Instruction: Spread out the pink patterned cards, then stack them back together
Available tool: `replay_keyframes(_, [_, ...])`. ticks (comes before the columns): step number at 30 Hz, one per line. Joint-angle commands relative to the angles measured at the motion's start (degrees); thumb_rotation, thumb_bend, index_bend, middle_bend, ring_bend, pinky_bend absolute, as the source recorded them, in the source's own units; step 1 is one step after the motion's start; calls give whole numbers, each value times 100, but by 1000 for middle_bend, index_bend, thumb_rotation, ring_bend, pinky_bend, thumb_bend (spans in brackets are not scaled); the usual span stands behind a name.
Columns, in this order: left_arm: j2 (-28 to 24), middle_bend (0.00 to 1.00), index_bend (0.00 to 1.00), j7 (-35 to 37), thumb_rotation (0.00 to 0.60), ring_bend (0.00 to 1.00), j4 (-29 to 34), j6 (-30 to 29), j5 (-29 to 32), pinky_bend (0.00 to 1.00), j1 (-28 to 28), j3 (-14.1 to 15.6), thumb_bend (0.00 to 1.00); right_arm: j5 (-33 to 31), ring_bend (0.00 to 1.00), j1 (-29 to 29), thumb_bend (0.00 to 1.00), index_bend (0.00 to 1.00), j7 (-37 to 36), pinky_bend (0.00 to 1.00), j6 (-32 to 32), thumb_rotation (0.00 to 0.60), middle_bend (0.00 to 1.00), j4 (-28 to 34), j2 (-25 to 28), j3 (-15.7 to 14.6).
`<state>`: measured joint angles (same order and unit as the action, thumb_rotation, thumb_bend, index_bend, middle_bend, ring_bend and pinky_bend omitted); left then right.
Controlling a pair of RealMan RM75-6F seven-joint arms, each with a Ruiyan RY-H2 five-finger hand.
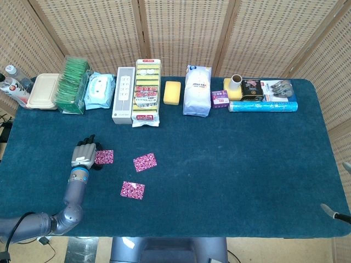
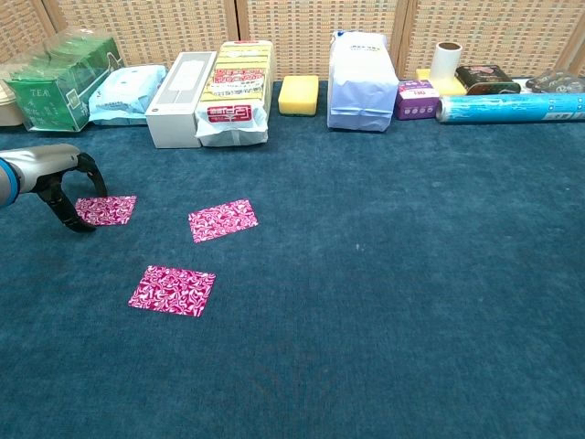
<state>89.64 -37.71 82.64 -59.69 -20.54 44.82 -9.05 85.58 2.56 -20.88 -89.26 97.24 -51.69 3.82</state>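
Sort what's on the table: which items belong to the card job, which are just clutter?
Job:
- left card, at the left hand
- middle card
- near card

Clutter, back row:
- green tea box
- wipes pack
- white box
- yellow sponge
- white bag
- purple box
- blue roll

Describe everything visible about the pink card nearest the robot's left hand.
The leftmost pink card is a small flat rectangle with a magenta-and-white swirl pattern, lying on the blue table cover, slightly skewed. It sits apart from the other two cards, well in front of the green tea box. The left hand arches over its left edge, dark fingertips at the card's edge; actual contact cannot be confirmed.
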Motion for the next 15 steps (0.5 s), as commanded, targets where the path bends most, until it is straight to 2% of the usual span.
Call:
replay_keyframes(1, [5, 0, 369, -3, 600, 0, -17, -5, -7, 71, -8, -6, 234, 4, 0, 2, 6, 77, 3, 0, -7, 600, 0, 3, 0, 0])
replay_keyframes(15, [-141, 0, 369, 81, 600, 0, 240, -51, -184, 71, -92, -83, 241, 4, 0, 4, 6, 77, -5, 0, -7, 600, 0, 8, 7, -3])
